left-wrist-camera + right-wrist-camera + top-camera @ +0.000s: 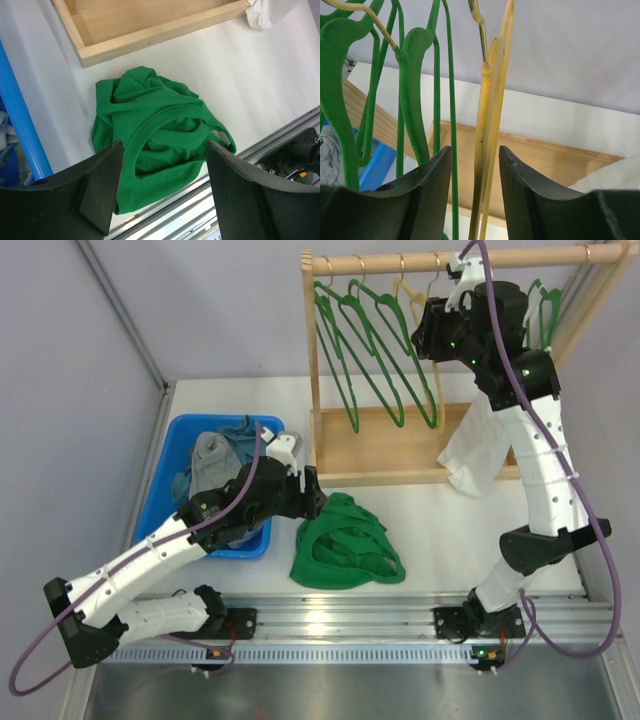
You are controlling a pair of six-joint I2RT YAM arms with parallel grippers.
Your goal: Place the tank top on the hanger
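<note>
Running along near edge: ribbed aluminium rail (350, 620). Beyond it, left pincer (164, 150) wide apart, empty, hovering over crumpled bright green fabric tank top (150, 110) on white tabletop (450, 540); blue plastic bin (160, 480) to its left. Farther back, right pincer (475, 152) jaws apart, straddling thin yellow plastic hanger (487, 100) on wooden rack (380, 455), no clamp evident. Pale grey walls (200, 310) behind.

**Around the clothes rack**

The bright green fabric tank top (348, 545) lies just before the pale wooden clothes rack (390, 477). A blue plastic bin (160, 480) stands left of it. The thin yellow plastic hanger (487, 115) hangs on the rack.
</note>
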